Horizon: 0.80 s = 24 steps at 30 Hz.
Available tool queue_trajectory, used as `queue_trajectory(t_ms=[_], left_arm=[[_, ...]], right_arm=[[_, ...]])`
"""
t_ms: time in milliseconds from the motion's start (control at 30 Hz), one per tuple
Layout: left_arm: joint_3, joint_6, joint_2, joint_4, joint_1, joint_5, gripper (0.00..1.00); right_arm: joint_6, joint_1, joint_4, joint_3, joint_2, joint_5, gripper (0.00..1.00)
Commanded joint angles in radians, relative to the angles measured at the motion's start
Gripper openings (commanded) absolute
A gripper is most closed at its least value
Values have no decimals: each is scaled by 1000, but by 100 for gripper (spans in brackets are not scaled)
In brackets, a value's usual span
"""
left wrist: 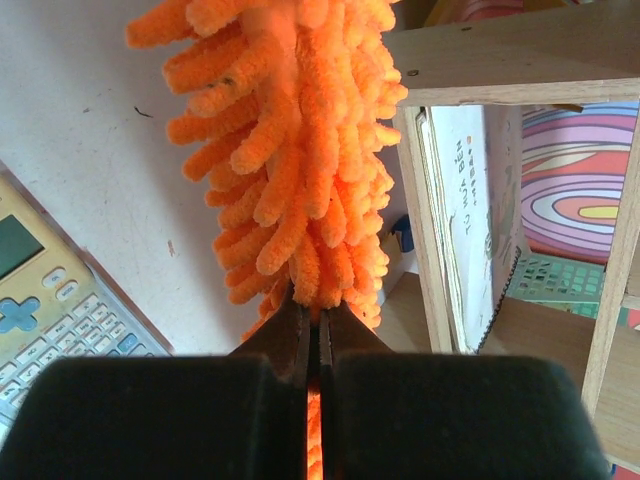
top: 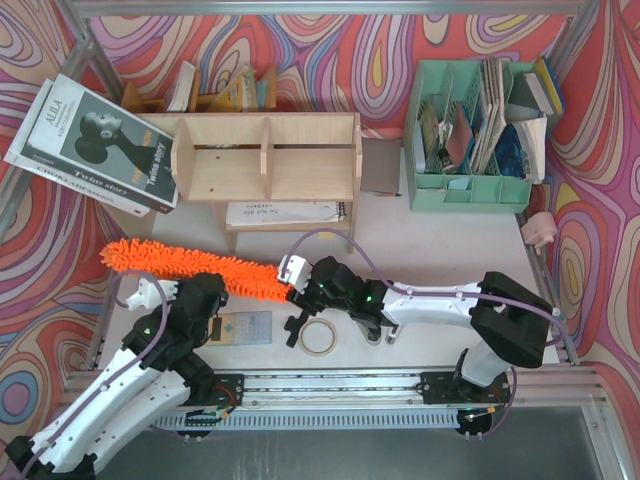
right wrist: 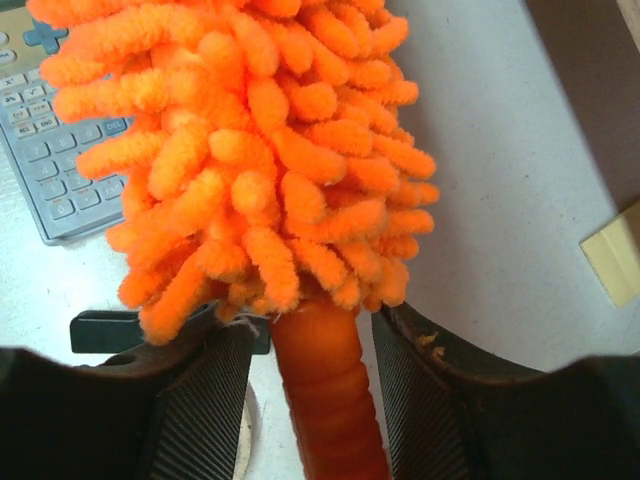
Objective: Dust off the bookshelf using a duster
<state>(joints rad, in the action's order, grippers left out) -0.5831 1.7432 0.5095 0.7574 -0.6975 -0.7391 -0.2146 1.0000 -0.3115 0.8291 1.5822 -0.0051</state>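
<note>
The orange fluffy duster (top: 170, 264) is held slanted above the table in front of the light plywood bookshelf (top: 265, 155). My left gripper (top: 226, 285) is shut on the duster's fluffy part near its middle; in the left wrist view the jaws (left wrist: 320, 315) pinch orange strands (left wrist: 300, 150), with the bookshelf (left wrist: 500, 60) to the right. My right gripper (top: 298, 288) is open around the smooth orange handle (right wrist: 325, 400), with a gap on each side of it; the fingers (right wrist: 200, 400) do not touch it. The duster head (right wrist: 250, 150) fills the right wrist view.
A calculator (top: 240, 328) and a tape roll (top: 317, 338) lie near the arms. A notebook (top: 285, 212) lies under the shelf. A magazine stack (top: 95, 140) leans at its left. A mint green organizer (top: 470, 190) stands at the back right.
</note>
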Motion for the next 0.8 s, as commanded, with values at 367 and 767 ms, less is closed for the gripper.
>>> queue_trajectory(t_ms=[367,767], left_arm=[[-8,18,-33,53,4,-14,0],[-42,51,-63,215,4,-55,45]], right_arm=[[-24,-4,105,69,-19,-43,24],[-18,-4,154,100,-58,-91,7]])
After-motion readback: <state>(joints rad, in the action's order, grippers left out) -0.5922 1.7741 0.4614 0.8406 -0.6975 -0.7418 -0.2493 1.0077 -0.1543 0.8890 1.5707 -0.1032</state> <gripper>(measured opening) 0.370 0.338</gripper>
